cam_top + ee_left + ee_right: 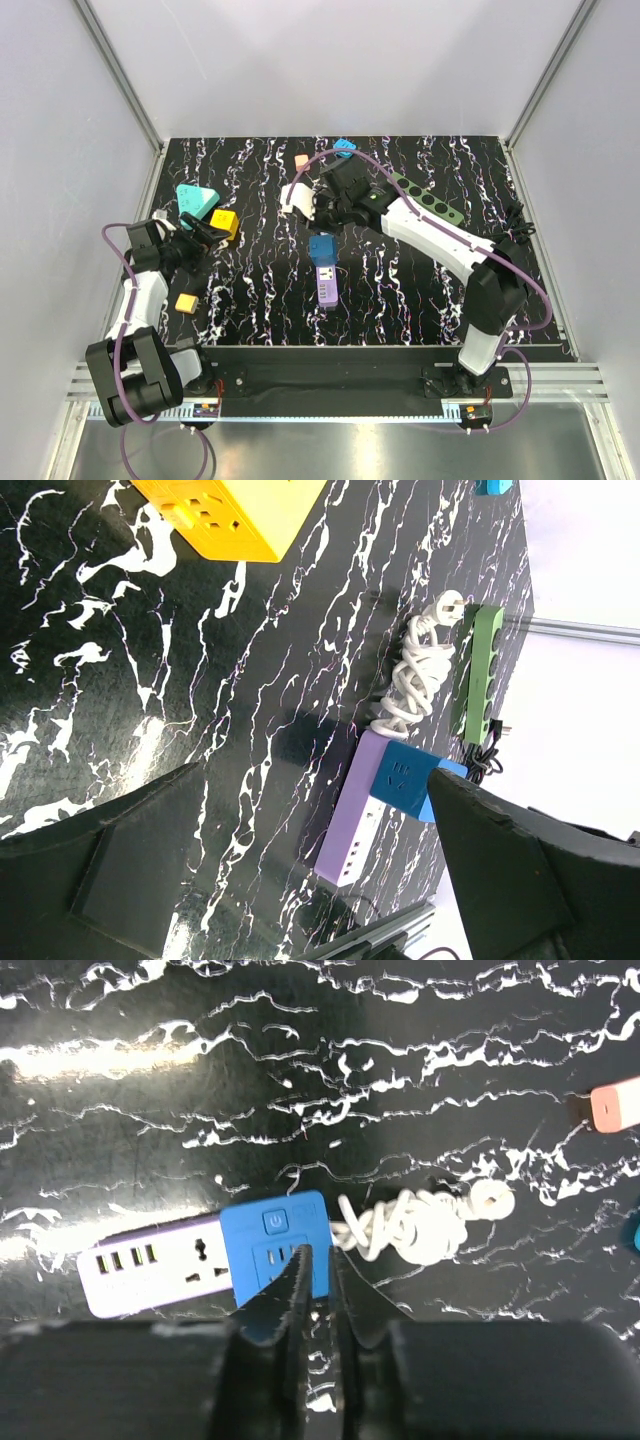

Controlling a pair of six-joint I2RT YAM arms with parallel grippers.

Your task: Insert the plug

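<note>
Black table (pixel 300 1060), veined in white like polished stone, fills both wrist views, with pale walls beyond. We see the right fingers (pixel 290 1290) drawn almost together, with only a thin slit between them and nothing in it. They hang over the blue socket block (pixel 275 1235) that caps one end of the purple power strip (pixel 150 1270). The white plug (pixel 490 1198) lies on the table off to one side of those fingers, at the far end of its bundled cord (pixel 400 1225), untouched. The left fingers (pixel 130 880) stand spread wide and empty, well apart from the plug.

To do this step well, we judge the right fingers must part, shift sideways along the cord to the plug's rounded head, and pinch its hard body squarely, not the loops. The cord looks springy and tangled, so it may tug or twist the plug once lifted.

The plug is smooth moulded plastic. The blue and purple pieces are boxy, with slotted faces. Beyond the cord from the left fingers lies a long, slim green strip (pixel 475 670). We cannot tell which socket is meant.
</note>
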